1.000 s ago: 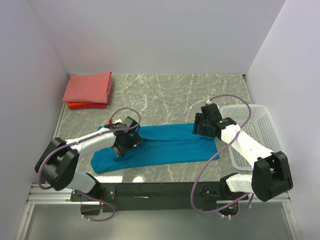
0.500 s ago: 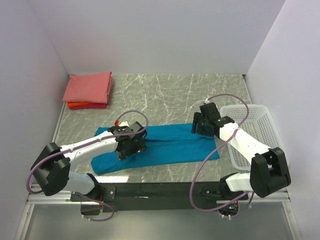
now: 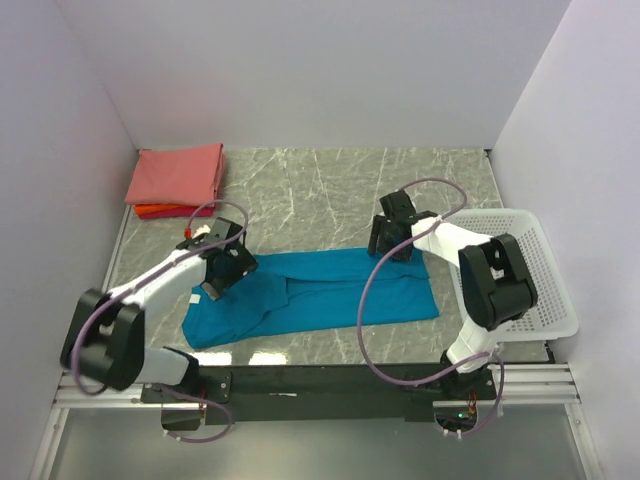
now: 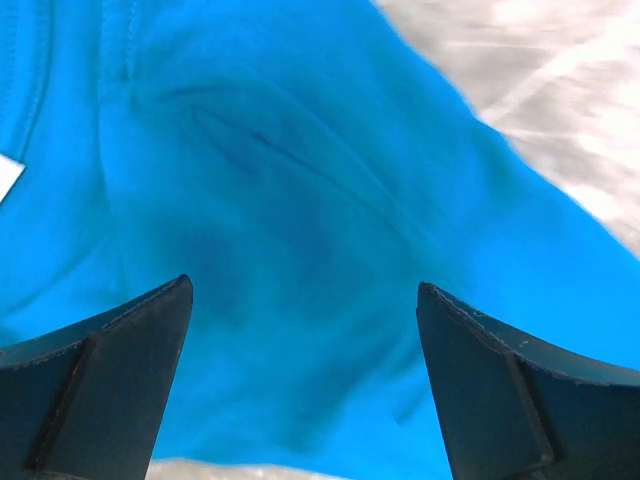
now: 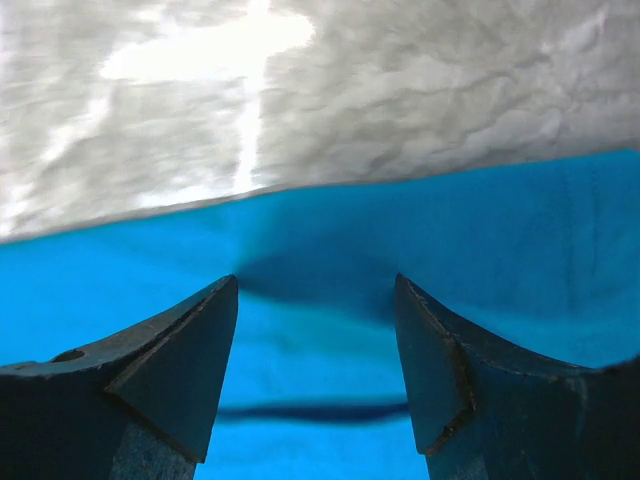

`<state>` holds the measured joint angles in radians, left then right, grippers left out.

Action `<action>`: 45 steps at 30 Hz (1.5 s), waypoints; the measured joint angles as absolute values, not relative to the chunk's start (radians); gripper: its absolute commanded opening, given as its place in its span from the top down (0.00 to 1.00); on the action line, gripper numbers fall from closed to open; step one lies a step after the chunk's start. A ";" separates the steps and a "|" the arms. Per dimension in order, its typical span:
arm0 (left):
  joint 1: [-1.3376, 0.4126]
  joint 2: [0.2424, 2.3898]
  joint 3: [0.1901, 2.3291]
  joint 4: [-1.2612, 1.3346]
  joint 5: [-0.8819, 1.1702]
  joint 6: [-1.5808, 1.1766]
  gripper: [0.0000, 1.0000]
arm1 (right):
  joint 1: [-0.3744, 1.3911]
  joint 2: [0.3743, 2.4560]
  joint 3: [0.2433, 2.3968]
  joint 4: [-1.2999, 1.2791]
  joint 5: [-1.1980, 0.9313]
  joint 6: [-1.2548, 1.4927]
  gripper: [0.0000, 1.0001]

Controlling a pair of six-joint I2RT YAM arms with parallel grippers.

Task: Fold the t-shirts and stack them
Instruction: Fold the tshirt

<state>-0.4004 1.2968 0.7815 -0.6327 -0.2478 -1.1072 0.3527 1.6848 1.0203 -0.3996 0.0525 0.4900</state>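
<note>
A teal-blue t-shirt point(image 3: 330, 295) lies as a long band across the table's middle. My left gripper point(image 3: 222, 270) hangs open just above its left end; the left wrist view shows the gripper point(image 4: 305, 288) with jaws wide apart over rumpled teal cloth point(image 4: 300, 180) and a bit of white neck label point(image 4: 8, 175) at the left edge. My right gripper point(image 3: 386, 244) is open at the shirt's far right edge; in the right wrist view the gripper point(image 5: 315, 283) straddles the cloth point(image 5: 320, 350) near its hem. Folded salmon-pink point(image 3: 178, 175) and orange-red point(image 3: 160, 211) shirts are stacked at the back left.
A white mesh basket point(image 3: 525, 275) stands at the right edge of the grey marble table point(image 3: 330, 190). White walls close in the left, back and right sides. The arms' black base rail runs along the near edge.
My left gripper moved back and left to the shirt's left end. My right gripper moved slightly left and back to the shirt's far edge. Both stay open; the cloth's left part shifted a little.
</note>
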 measured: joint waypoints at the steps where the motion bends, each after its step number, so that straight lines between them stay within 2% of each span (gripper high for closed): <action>1: -0.381 1.330 0.772 -0.612 -0.225 -1.098 0.01 | 0.347 1.708 1.023 -0.396 0.052 0.495 0.29; 9: -0.347 1.539 0.853 -0.539 -0.170 -1.054 0.01 | 0.237 1.708 0.994 -0.359 0.009 0.528 0.28; 14: -0.346 1.730 1.060 -0.557 -0.160 -1.003 0.01 | 0.231 1.655 0.931 -0.348 0.001 0.524 0.28; 19: -0.348 2.043 1.485 -0.548 -0.118 -0.893 0.00 | 0.354 1.507 0.767 -0.317 -0.019 0.561 0.28; 21: -0.354 2.216 1.742 -0.552 -0.087 -0.817 0.01 | 0.482 1.464 0.723 -0.308 -0.031 0.593 0.28; 24: -0.374 2.526 2.237 -0.567 -0.028 -0.704 0.00 | 0.702 1.433 0.689 -0.283 -0.104 0.642 0.28; 26: -0.390 2.654 2.432 -0.528 0.029 -0.658 0.00 | 0.844 1.434 0.686 -0.272 -0.178 0.657 0.28; 31: -0.417 2.645 2.340 -0.324 0.173 -0.658 0.01 | 1.050 1.461 0.725 -0.333 -0.285 0.628 0.27; 35: -0.426 2.674 2.383 -0.312 0.189 -0.684 0.01 | 1.057 1.464 0.752 -0.381 -0.294 0.610 0.27; 45: -0.435 2.677 2.394 -0.305 0.078 -0.749 0.01 | 1.056 1.428 0.761 -0.432 -0.258 0.609 0.27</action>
<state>-0.4347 2.6766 2.3943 -0.3054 0.0776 -0.7494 1.0557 1.4281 0.7609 -0.4316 -0.2577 0.6090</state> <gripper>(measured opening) 0.994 0.729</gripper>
